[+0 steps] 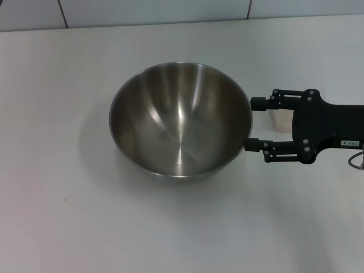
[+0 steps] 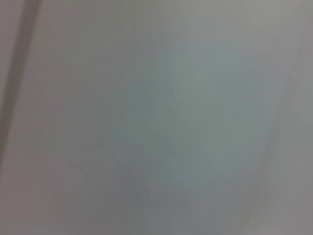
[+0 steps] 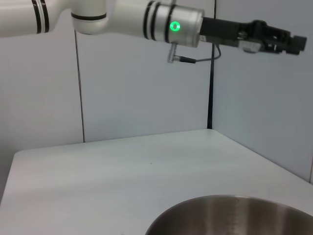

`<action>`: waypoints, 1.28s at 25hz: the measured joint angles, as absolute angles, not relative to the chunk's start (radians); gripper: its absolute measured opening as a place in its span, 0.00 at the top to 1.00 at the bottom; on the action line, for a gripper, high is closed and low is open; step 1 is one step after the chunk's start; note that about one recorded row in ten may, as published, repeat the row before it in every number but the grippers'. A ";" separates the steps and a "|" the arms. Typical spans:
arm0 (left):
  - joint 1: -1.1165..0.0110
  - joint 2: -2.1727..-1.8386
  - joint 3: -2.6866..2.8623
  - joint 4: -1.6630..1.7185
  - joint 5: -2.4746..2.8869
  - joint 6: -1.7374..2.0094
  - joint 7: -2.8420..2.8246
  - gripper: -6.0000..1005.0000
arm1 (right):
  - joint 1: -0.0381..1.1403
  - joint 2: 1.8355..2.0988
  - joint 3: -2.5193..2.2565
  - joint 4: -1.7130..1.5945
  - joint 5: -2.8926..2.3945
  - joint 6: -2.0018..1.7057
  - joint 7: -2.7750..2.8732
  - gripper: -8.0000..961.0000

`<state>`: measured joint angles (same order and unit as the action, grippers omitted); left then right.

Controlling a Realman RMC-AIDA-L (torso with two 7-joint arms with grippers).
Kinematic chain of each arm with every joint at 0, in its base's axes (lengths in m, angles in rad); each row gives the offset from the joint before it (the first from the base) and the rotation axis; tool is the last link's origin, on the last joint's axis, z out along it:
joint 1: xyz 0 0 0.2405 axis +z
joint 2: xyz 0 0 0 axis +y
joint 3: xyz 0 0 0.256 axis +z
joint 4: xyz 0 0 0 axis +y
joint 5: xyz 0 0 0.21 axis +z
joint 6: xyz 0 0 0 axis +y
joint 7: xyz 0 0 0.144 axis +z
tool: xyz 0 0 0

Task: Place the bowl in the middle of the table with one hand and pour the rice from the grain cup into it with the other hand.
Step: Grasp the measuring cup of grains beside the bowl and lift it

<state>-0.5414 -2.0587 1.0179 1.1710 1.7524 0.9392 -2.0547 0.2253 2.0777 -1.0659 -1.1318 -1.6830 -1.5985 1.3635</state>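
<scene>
Bowl is sitting mid-tabletop: rigid, slick steel, best gripped at its thin rim. Right claw is hovering open, empty, just above the rim's right side. Left claw is raised high; its opening cannot be told.

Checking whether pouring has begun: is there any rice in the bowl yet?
No: in the head view the bowl shows only its bare shiny steel inside, with no rice grains in it.

Shiny brushed steel bowl, smooth matt white table
</scene>
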 joint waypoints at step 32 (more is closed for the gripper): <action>-0.394 -2.045 0.672 1.055 1.643 1.623 -1.762 0.32 | 0.242 2.079 -1.065 -1.130 -1.691 -1.598 1.383 0.21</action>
